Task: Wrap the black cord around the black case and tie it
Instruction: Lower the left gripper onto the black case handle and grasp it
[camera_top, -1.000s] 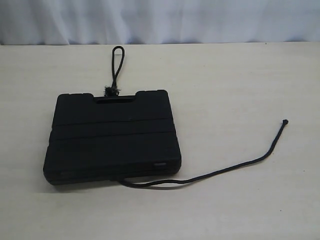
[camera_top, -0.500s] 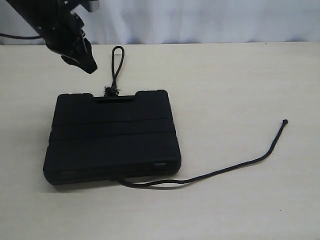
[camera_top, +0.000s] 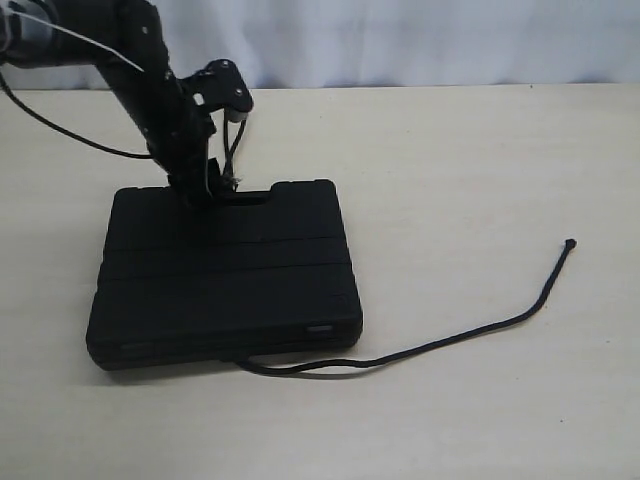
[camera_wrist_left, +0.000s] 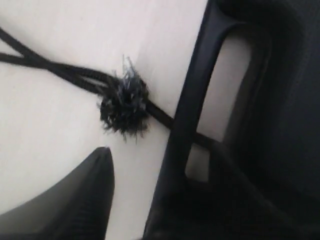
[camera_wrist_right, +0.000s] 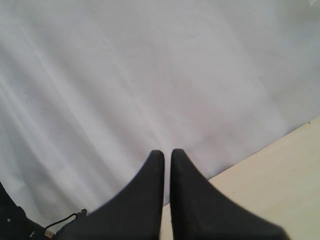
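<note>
Hovering at the handle end of the black case (camera_top: 225, 275), the left claw (camera_top: 203, 188) is standing open. One finger (camera_wrist_left: 95, 195) is sitting just beside the frayed knot (camera_wrist_left: 124, 106); the other is lost against the case. The black cord (camera_top: 450, 338) is running through the handle right under the claw, probably the grab target. Its long tail is lying well away. The right claw (camera_wrist_right: 166, 156) is sitting closed and empty, facing the backdrop (camera_wrist_right: 150, 75).

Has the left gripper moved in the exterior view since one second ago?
Yes. The left gripper came in from the upper left and down to the handle of the case, beside the frayed knot of the cord.
</note>
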